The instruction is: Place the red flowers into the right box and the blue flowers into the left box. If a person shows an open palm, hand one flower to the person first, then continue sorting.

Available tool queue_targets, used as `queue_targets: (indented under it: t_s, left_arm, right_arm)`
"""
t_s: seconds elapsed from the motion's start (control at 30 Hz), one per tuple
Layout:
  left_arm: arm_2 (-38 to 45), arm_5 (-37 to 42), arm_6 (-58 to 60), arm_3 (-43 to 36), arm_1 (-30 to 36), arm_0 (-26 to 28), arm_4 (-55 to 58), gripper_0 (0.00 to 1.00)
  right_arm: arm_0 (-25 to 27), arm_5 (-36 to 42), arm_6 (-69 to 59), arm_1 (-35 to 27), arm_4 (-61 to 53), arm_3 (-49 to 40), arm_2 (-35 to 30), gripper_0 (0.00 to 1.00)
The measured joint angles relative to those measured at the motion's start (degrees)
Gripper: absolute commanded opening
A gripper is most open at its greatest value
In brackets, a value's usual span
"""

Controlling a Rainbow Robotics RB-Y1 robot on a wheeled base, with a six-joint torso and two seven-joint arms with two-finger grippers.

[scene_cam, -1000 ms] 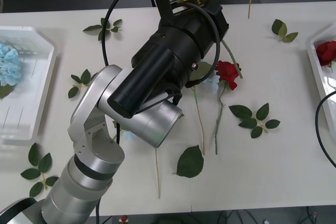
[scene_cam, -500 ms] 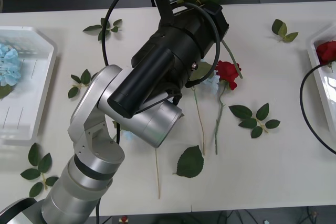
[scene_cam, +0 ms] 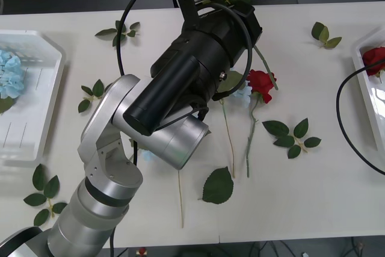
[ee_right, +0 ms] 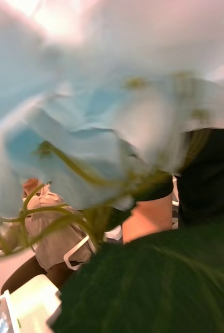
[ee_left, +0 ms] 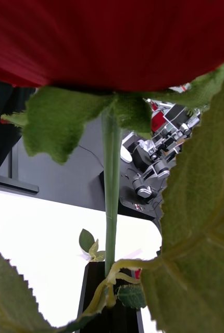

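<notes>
filling the centre of the front view, the left arm (scene_cam: 180, 88) reaches to the upper middle; deep-red rose (ee_left: 112, 41) looms close; finger state can't be told.

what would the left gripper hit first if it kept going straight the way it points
Its own red flower, bloom right ahead of the left gripper. Beyond it the line seems to clear the table's far edge, depth unclear.

A white table (scene_cam: 313, 197) carries two white trays (scene_cam: 36, 112), a red rose (scene_cam: 260, 82) and leaf sprigs (scene_cam: 292, 133).
</notes>
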Motion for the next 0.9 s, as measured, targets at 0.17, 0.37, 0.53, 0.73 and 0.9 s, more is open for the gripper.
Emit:
queue_targets:
  t_s: [0.17, 0.37, 0.53, 0.73, 0.9]
  left_arm:
    - [0.0, 0.0, 0.0, 0.0, 0.0, 0.0, 0.0, 0.0]
    - [0.0, 0.0, 0.0, 0.0, 0.0, 0.0, 0.0, 0.0]
    - [0.0, 0.0, 0.0, 0.0, 0.0, 0.0, 0.0, 0.0]
    - [0.0, 0.0, 0.0, 0.0, 0.0, 0.0, 0.0, 0.0]
    - [0.0, 0.0, 0.0, 0.0, 0.0, 0.0, 0.0, 0.0]
  right_arm:
    - [0.0, 0.01, 0.0, 0.0, -0.47, 0.0, 0.29, 0.8]
    - [0.0, 0.86, 0.0, 0.0, -1.3, 0.0, 0.29, 0.87]
    - [0.0, 2.26, 0.0, 0.0, -1.3, 0.0, 0.29, 0.87]
    - [0.08, 6.39, 0.0, -0.21, -1.3, 0.0, 0.4, 0.87]
    - [0.99, 14.2, 0.0, -3.16, -1.88, -0.01, 3.39, 0.87]
